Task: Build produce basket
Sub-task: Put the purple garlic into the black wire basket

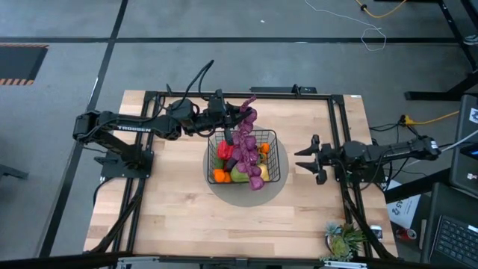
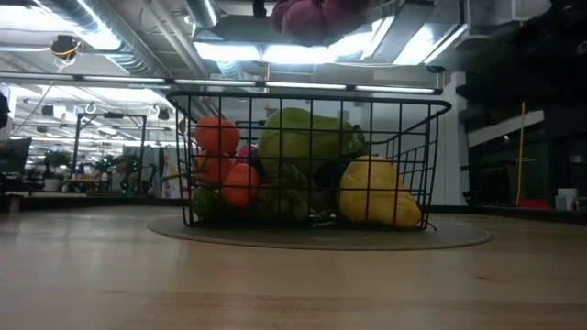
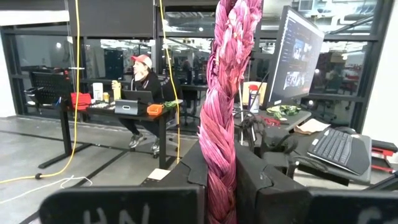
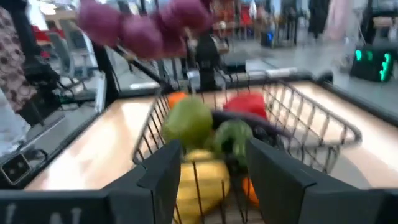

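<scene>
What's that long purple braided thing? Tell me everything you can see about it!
The purple string is a long string of round purple bulbs, like toy onions, on a pink-purple plaited stalk that looks like fibre or plastic. The left gripper is shut on the plait, holding it up over the black wire basket. From above, the string drapes across the fruit and vegetables. From table height the bulbs hang above the basket's rim. Whether its lower end touches the produce can't be told.
</scene>
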You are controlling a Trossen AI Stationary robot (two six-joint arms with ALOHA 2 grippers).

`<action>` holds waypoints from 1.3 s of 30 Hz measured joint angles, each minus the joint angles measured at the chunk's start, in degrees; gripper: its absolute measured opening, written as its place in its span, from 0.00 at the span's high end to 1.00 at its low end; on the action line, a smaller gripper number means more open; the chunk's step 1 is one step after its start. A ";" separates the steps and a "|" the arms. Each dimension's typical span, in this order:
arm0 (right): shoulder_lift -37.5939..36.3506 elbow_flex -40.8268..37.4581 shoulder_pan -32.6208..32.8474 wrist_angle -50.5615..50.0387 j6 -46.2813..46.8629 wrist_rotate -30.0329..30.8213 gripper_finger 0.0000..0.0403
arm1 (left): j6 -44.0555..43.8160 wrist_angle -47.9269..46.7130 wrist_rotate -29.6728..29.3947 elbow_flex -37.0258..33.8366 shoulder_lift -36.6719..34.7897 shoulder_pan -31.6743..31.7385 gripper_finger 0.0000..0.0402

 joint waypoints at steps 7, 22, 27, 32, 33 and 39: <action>-7.81 0.07 -0.92 -0.01 -5.46 -2.74 0.55 | -0.01 0.02 0.01 0.00 0.00 0.00 0.94; -13.54 0.09 -5.24 -11.22 -3.88 -7.69 0.55 | -0.01 -0.25 0.00 0.04 -0.02 0.00 0.94; -13.28 0.09 -5.97 -11.23 -4.04 -7.55 0.55 | -0.01 -0.46 0.00 0.04 -0.02 0.00 0.94; -13.30 0.09 -6.01 -11.25 -0.83 -7.53 0.55 | -0.10 -0.50 0.00 0.04 -0.02 0.00 0.94; -13.30 0.09 -6.01 -11.24 -0.88 -7.54 0.55 | -0.08 -0.50 0.01 0.04 -0.02 0.00 0.94; -13.30 0.09 -6.01 -11.25 -0.92 -7.53 0.55 | -0.05 -0.46 0.00 0.04 -0.02 -0.11 0.94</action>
